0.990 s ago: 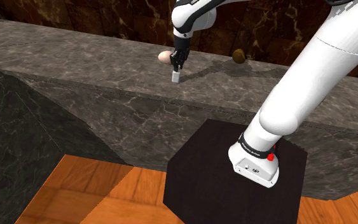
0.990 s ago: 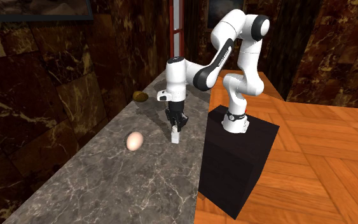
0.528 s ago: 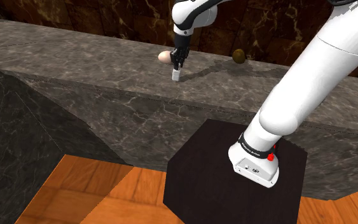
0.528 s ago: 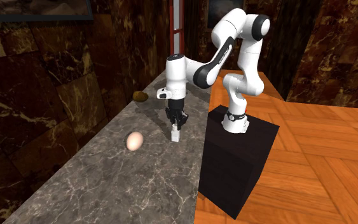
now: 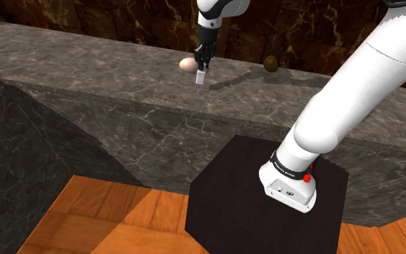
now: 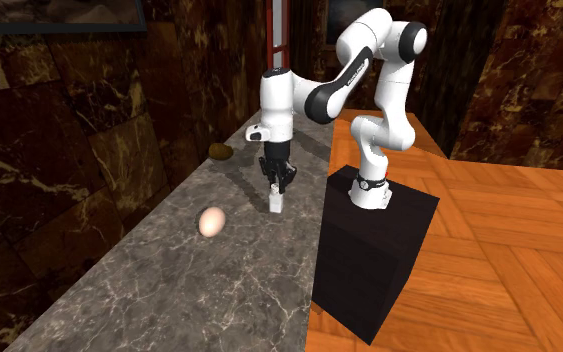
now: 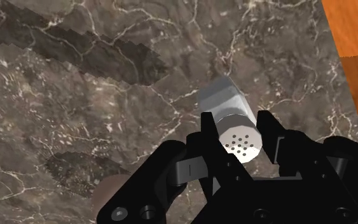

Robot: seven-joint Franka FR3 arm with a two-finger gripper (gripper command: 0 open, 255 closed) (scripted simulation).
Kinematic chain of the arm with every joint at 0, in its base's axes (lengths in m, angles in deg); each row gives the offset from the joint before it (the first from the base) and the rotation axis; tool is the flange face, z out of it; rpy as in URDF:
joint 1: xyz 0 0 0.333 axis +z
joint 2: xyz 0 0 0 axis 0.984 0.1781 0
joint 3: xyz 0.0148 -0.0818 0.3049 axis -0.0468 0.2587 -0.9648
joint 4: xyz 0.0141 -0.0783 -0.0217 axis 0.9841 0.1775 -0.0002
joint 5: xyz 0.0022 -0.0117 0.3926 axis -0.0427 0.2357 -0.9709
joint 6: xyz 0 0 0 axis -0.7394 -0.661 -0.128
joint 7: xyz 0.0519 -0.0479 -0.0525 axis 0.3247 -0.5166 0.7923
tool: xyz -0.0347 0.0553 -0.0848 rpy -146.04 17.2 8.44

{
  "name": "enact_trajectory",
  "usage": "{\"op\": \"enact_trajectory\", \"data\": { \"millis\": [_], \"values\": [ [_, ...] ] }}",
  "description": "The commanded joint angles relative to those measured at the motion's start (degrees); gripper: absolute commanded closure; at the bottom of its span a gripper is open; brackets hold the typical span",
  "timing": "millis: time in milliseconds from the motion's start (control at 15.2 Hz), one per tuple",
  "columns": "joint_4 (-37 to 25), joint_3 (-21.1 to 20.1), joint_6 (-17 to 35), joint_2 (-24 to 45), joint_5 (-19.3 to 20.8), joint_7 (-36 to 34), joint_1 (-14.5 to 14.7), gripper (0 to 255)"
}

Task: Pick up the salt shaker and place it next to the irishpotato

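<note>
The black 2-finger gripper (image 5: 203, 63) points down over the dark, pale-veined marble counter (image 5: 107, 94) and is clamped on the small white-grey salt shaker with a round perforated cap (image 5: 200, 78). In the wrist view the gripper (image 7: 236, 124) has its 2 fingers (image 7: 208, 133) only narrowly apart, 1 pressed to each side of the salt shaker (image 7: 225, 100) just below the cap. The jaws stand no wider than the shaker itself. The shaker hangs upright from the fingertips and seems to be just clear of the counter (image 7: 75, 76), though the gap beneath it is hard to judge from these angles.

The small brown rounded potato (image 5: 270, 63) lies on the counter close to the dark stone back wall. The salt shaker is well apart from the potato and farther out from the wall than the potato is. A pale pink egg (image 5: 187, 65) also lies on the counter, well apart from the potato and near the shaker.

In the second exterior view the gripper (image 6: 279, 188) holds the salt shaker (image 6: 277, 204) over the counter (image 6: 169, 290). The potato (image 6: 221, 152) lies back by the wall and the egg (image 6: 211, 221) farther along the counter from it. The white arm (image 6: 369, 60) rises from the black box stand (image 6: 369, 260). The stand sits on the orange wooden floor (image 6: 509, 280), across the counter's front edge from the potato.
</note>
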Motion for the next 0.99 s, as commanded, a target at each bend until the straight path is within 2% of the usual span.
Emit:
{"op": "enact_trajectory", "data": {
  "millis": [0, 924],
  "values": [
    [-1.1, -0.06, -1.56, -0.45, 0.08, -0.12, 0.02, 255],
    [-9.16, -0.36, -12.39, -3.25, 0.48, -0.56, 0.07, 255]
  ]
}}
